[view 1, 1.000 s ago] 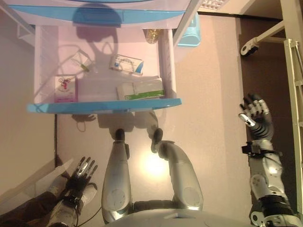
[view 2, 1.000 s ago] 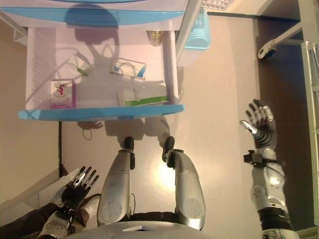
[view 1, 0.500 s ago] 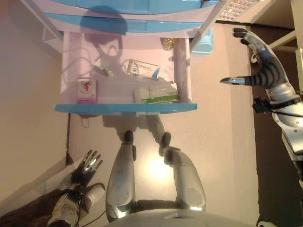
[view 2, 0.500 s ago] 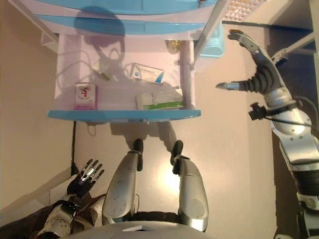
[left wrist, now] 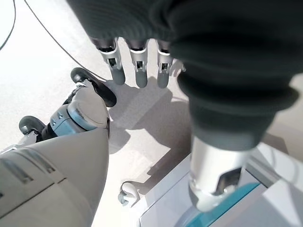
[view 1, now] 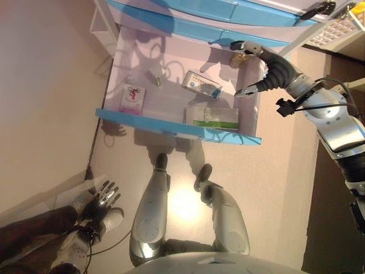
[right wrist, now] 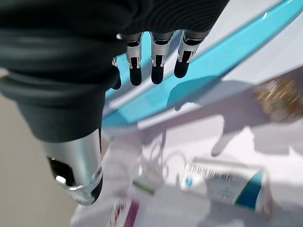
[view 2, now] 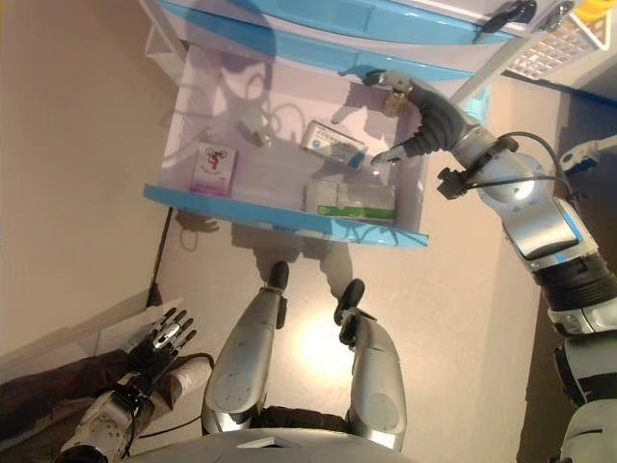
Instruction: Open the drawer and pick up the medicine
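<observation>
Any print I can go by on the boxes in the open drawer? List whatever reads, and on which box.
Nothing reads.
White and blue box: a barcode and lines of print, too blurred to read.
Green and white box: print too small.
Pink and white box: a red figure, no legible words.
Right hand hovers open over the drawer.

Floor [view 1: 274, 171]: pale beige, smooth, with one bright glare patch of reflected light [view 1: 183, 201] on it. Plastic drawer cabinet [view 1: 228, 11] stands on this floor, white frame with light-blue fronts. Left of the cabinet, a plain beige wall [view 1: 45, 85]. Right of the cabinet, a white perforated basket [view 1: 336, 31]; below that, a strip of dark brown floor [view 1: 336, 228].
</observation>
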You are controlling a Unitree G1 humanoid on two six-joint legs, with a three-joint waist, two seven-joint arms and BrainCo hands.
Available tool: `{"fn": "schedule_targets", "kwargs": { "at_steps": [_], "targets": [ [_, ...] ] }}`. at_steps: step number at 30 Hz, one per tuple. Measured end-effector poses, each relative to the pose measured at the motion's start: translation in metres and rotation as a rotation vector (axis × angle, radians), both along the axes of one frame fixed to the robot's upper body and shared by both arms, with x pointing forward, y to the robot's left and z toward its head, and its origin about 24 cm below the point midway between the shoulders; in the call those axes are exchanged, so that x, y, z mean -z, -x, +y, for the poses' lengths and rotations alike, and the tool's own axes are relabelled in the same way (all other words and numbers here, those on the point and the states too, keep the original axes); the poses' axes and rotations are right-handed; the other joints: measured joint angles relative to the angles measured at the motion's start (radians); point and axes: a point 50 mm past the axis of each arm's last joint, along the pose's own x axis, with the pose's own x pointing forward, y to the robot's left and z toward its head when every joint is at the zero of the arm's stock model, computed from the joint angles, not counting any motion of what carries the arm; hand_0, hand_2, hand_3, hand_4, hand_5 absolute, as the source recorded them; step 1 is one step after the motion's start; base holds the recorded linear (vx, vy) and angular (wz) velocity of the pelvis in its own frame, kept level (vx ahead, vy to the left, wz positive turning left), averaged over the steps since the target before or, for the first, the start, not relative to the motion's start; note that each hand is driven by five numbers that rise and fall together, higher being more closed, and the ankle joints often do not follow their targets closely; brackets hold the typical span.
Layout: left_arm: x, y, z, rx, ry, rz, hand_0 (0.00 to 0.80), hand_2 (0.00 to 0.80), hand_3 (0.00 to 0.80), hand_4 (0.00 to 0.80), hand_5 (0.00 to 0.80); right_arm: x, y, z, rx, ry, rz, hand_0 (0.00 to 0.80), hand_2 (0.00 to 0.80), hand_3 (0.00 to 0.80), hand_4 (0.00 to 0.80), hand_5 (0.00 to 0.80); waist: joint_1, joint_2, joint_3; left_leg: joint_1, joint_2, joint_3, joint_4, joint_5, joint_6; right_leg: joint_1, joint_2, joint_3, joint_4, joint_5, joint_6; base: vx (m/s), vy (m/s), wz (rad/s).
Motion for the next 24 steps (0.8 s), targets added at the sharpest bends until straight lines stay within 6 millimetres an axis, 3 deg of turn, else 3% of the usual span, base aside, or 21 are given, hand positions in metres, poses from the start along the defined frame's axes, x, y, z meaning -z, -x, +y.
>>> {"fn": "schedule_targets", "kwargs": {
  "at_steps": [9, 14, 17, 24],
  "targets": [
    [-0.002, -0.003, -0.003, 0.024, -0.014, -0.005, 0.0, 0.0, 0.0, 0.0, 0.0, 0.019, -0.025, -0.002, 0.097, 0.065, 0.071, 0.0, 0.0, 0.0, 0.0, 0.0, 0.039, 0.031, 0.008, -0.012, -0.036, -0.025, -0.021, 0.015, 0.009, -0.006, -0.032, -0.027, 0.006, -0.01, 0.014, 0.009, 0.043, 0.13],
    [0.002, -0.003, -0.014, 0.053, -0.002, 0.014, 0.0, 0.0, 0.0, 0.0, 0.0, 0.02, -0.038, -0.006, 0.182, 0.148, 0.051, 0.0, 0.0, 0.0, 0.0, 0.0, 0.059, 0.077, 0.011, -0.025, -0.056, -0.027, -0.034, 0.026, 0.018, -0.031, -0.053, -0.028, 0.024, -0.018, 0.024, 0.003, 0.061, 0.07],
    [0.005, -0.003, -0.018, 0.059, 0.007, 0.023, 0.0, 0.0, 0.0, 0.0, 0.0, 0.025, -0.044, -0.017, 0.264, 0.17, 0.048, 0.0, 0.0, 0.0, 0.0, 0.0, 0.068, 0.104, 0.011, -0.023, -0.067, -0.029, -0.039, 0.03, 0.022, -0.032, -0.065, -0.028, 0.031, -0.022, 0.03, 0.042, 0.038, 0.08],
    [0.007, -0.002, -0.023, 0.078, 0.013, 0.032, 0.0, 0.0, 0.0, 0.0, 0.0, 0.033, -0.058, -0.044, 0.489, 0.19, 0.013, 0.0, 0.0, 0.0, 0.0, 0.0, 0.074, 0.117, 0.011, -0.021, -0.082, -0.025, -0.049, 0.038, 0.029, -0.046, -0.087, -0.025, 0.059, -0.035, 0.036, 0.0, 0.028, 0.04]
  ]
}}
